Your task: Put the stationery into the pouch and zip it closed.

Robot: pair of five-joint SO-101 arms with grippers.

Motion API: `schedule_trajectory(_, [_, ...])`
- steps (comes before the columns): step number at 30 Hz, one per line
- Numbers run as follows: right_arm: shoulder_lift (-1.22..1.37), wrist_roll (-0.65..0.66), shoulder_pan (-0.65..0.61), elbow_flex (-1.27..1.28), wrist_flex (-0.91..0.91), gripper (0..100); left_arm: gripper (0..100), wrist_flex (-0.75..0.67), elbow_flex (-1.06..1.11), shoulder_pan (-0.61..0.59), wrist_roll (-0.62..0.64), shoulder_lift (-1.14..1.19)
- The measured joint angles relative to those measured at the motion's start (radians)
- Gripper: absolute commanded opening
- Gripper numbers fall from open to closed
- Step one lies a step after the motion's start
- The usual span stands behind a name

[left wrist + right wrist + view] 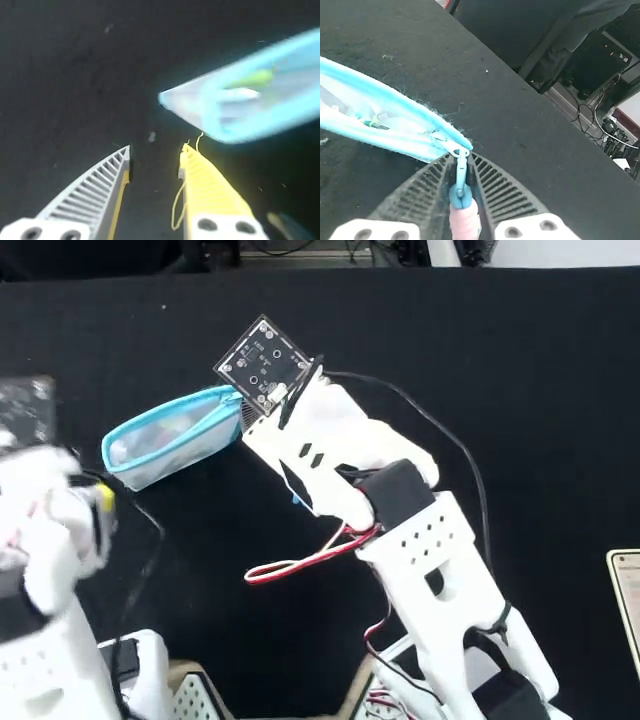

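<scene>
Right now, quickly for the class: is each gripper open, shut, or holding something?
Left gripper: open, empty, just short of the pouch.
Right gripper: shut on the zipper pull.

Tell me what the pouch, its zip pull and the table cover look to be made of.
Pouch: probably clear soft plastic sides, contents showing through, with light blue woven trim, fuzzy at the edge.
Zip pull: blue, smooth, likely plastic or rubber; cannot tell which.
Table cover: black matte cloth, felt-like, holding lint specks.
</scene>
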Motion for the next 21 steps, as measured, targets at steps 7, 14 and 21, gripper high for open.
schedule_trajectory(7, [0.0, 0.0, 0.0, 0.0, 0.0, 1.1, 17, 0.009, 0.138, 0.308, 0.003, -0.129])
schedule_trajectory(14, [0.0, 0.005, 0.0, 0.0, 0.0, 1.1, 17, -0.253, 0.336, 0.258, 0.002, -0.126])
schedule_trajectory(21, [0.0, 0.006, -0.006, 0.0, 0.025, 1.1, 17, -0.419, 0.362, 0.117, 0.051, -0.126])
